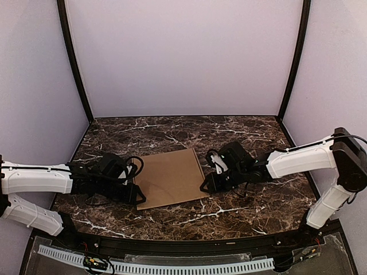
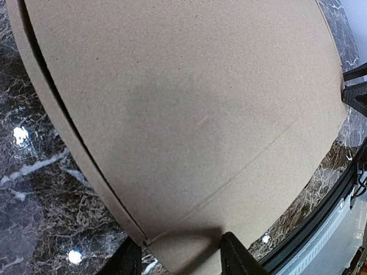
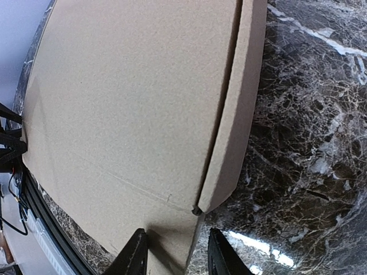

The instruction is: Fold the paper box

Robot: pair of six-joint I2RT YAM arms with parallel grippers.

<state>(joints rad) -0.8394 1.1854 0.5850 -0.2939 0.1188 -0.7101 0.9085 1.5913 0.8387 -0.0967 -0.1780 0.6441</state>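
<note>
Overflowing both wrist views: paper box [image 1: 170, 179].

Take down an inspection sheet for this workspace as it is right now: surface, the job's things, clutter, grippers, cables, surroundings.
Surface: dark marble table, white veining, glare spots.
Job's things: paper box lying flat mid-table, narrow flaps along two opposite edges, one crease showing.
Clutter: nothing seen.
Grippers: left gripper open, fingers spread over the box's near left corner; right gripper open at its right edge.
Cables: black cables looped at both wrists.
Surroundings: pale walls, black corner posts.
</note>
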